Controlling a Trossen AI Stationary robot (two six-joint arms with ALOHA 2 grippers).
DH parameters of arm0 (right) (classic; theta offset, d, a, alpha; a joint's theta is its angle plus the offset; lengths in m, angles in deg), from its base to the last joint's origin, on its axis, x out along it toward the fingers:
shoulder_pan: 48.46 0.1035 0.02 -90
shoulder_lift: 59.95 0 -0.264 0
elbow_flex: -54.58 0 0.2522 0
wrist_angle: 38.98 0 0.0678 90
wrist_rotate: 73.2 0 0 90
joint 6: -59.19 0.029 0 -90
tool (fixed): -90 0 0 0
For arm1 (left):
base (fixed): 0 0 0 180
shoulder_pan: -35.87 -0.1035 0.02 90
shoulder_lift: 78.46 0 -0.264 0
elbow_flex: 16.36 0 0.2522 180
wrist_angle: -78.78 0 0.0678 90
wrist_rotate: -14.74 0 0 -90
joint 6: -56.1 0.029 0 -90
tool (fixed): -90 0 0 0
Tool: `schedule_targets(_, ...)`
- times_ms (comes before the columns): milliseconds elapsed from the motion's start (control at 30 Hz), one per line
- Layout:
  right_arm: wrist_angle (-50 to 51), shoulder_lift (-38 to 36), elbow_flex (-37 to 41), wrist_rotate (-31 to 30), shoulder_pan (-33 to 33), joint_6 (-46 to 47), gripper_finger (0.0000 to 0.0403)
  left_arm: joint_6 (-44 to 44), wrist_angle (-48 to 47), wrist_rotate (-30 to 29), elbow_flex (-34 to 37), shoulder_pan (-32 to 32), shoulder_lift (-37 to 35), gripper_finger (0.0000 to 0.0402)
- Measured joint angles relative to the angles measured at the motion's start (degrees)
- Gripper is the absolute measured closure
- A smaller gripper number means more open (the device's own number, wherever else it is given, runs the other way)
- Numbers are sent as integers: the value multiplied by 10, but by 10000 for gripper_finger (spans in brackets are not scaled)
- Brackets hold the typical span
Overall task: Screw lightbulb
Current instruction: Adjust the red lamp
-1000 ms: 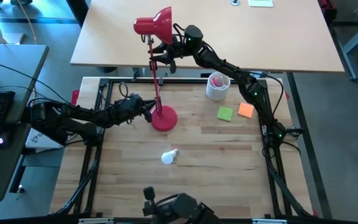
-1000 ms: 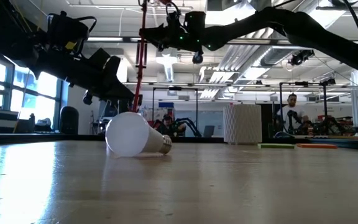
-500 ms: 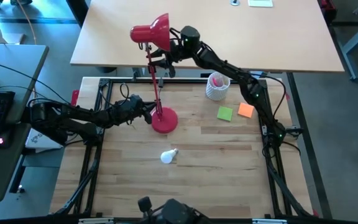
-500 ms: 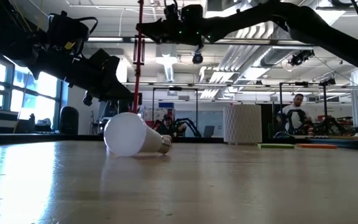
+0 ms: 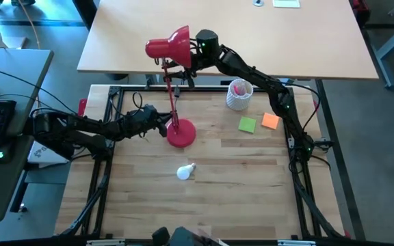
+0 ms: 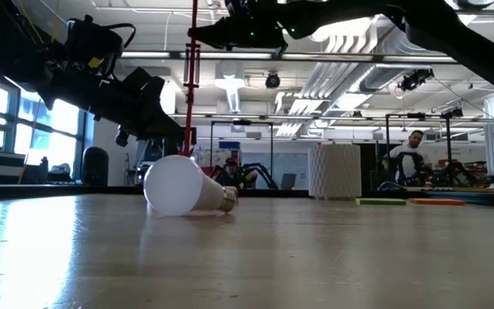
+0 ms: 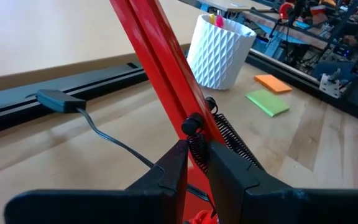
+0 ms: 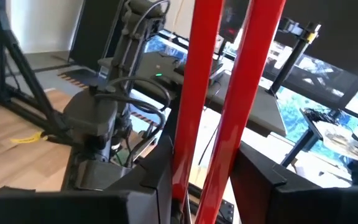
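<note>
Lightbulb (image 5: 186, 171) is lying on its side out in the open on the wooden table (image 5: 252, 198), toward the front middle, well apart from everything else, so the actual screwing part hasn't even started as far as I can see. In the low view it's resting on its globe with the silvery base pointing off to one side, nothing touching it. Both my arms are busy with the red desk lamp (image 5: 172, 75) instead. My left tool (image 5: 161, 124) is low down by the lamp's round base (image 5: 181, 131), pinched nearly closed on the bottom of the red arm, right where the little spring (image 7: 229, 137) sits. My right tool (image 5: 183, 61) is up high, closed partway around the two red bars (image 8: 219, 87) of the upper arm just behind the shade (image 5: 171, 42), so the bars sit between the fingers. My read is that I'm just setting up: steadying the lamp and getting the shade angled so the socket is reachable. I can't see the socket itself from any view, so no idea whether it's facing a useful way. Still to do: free one tool, grab the bulb off the table, bring it to the shade, line up the threads and twist it in. White pen cup (image 5: 239, 94) and the green (image 5: 247, 124) and orange sticky notes (image 5: 271, 121) sit off to the right, out of the way.
</note>
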Motion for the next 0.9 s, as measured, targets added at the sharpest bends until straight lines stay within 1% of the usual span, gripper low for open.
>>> schedule_targets(133, 2, 0, 0, 0, 3, -6, 290, 0, 0, 4, 0, 2, 0, 350)
schedule_targets(367, 14, 0, 0, -12, 15, -45, 287, 1, -3, 2, 0, 7, 0, 351)
schedule_targets(667, -27, -3, 41, -21, 18, -68, 280, 6, -10, -3, 0, 10, 0, 351)
schedule_targets(900, -21, -5, 41, -41, 21, -72, 280, 11, -15, -2, 0, 10, 0, 351)
